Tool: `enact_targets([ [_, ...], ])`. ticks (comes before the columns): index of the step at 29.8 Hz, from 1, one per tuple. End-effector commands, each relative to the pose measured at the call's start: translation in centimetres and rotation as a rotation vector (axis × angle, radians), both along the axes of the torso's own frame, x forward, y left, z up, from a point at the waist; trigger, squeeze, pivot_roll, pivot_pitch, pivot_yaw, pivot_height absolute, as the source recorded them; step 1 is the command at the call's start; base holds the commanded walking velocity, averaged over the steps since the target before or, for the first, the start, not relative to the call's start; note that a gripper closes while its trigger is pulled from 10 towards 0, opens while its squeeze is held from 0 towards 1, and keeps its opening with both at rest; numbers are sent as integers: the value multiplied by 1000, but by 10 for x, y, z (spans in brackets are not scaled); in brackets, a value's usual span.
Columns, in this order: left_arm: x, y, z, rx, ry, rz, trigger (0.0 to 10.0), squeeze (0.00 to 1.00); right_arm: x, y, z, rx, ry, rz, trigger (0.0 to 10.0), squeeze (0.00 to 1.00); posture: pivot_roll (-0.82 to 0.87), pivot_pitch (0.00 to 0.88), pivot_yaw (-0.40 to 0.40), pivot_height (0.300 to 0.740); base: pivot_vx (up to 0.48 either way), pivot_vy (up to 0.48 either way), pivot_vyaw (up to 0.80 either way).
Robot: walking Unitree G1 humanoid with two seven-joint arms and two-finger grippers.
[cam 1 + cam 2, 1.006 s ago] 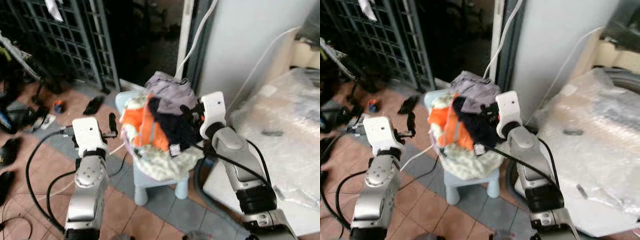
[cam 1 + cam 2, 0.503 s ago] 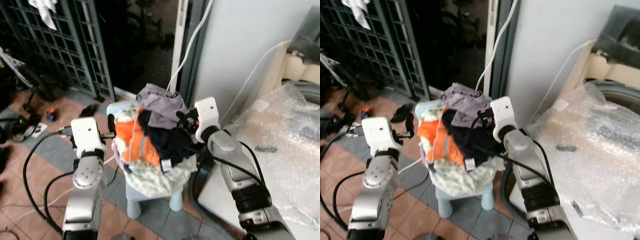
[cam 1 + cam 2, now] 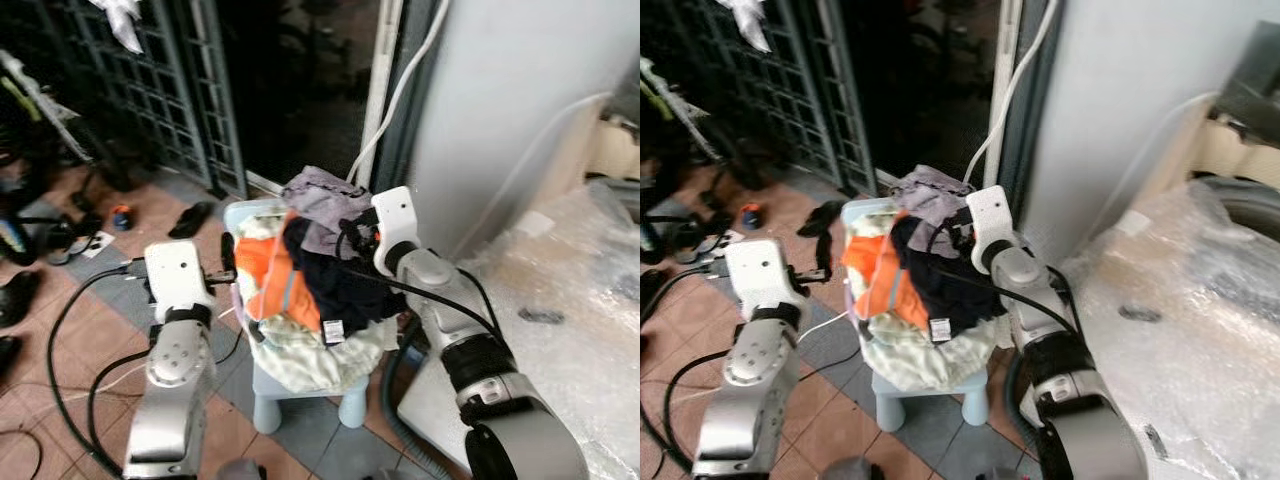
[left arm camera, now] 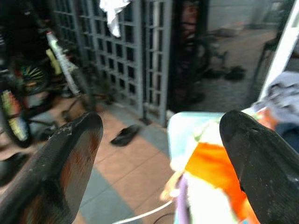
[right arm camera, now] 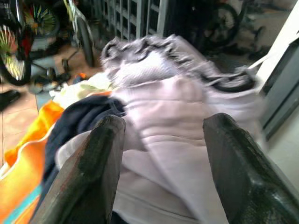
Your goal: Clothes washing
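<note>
A: From the head, where's the laundry?
B: Heaped on the pale blue plastic stool (image 3: 300, 375); right tool (image 3: 352, 235) against the crumpled lilac-grey garment (image 3: 318, 193).
A: Wrist views?
B: Right tool's fingers (image 5: 98, 158) are spread around the garment; close deep. Left tool (image 4: 161, 140) is spread beside the stool.

I see a small pale blue plastic stool (image 3: 300, 385) standing on the tiled floor (image 3: 80, 330), and a heap of clothes (image 3: 305, 280) lies directly on it. The heap hangs over the seat edges, with a lilac garment (image 3: 320, 195) on top.
</note>
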State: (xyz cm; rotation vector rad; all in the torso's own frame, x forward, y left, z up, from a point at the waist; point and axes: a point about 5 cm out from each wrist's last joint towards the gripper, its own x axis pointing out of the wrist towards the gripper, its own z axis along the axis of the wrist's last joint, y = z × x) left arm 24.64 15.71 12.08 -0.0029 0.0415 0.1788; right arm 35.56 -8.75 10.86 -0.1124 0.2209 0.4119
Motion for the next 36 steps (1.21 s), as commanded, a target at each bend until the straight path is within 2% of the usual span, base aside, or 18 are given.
enact_targets([
  [1, -3, 0, 4, 6, 2, 6, 10000, 0, 4, -3, -3, -35, 20, -40, 10000, 0, 120, 46, -15, 740, 0, 0, 0],
  [5, -10, 2, 5, 5, 10, 29, 10000, 0, 8, -8, -15, -114, 80, -131, 10000, 0, 140, 62, -32, 740, 0, 0, 0],
  [7, -13, 1, 7, 0, 12, 35, 10000, 0, 9, -9, -17, -145, 77, -155, 10000, 0, 150, 70, -39, 740, 0, 0, 0],
  [8, -15, 1, 8, -4, 13, 39, 10000, 0, 10, -8, -17, -160, 74, -162, 8000, 0, 160, 78, -48, 740, 0, 0, 0],
  [10, -20, -1, 10, -7, 16, 44, 10000, 0, 12, -7, -17, -205, 53, -173, 275, 0, 167, 88, -57, 740, 0, 0, 0],
  [15, -29, -3, 8, -9, 40, 51, 10000, 0, 11, 2, -20, -175, 83, -169, 0, 0, 174, 109, -70, 740, 0, 0, 0],
  [23, -30, -5, 8, -15, 58, 53, 10000, 0, 3, 10, -32, -94, 142, -128, 0, 0, 163, 121, -85, 740, 0, 0, 0],
  [30, -25, -9, 6, -30, 61, 34, 10000, 0, 3, 8, -33, -26, 168, -138, 0, 0, 143, 103, -82, 740, 0, 0, 0],
  [36, -15, -12, 6, -35, 54, 27, 10000, 0, 8, 11, -23, 48, 148, -107, 0, 0, 119, 85, -83, 740, 0, 0, 0],
])
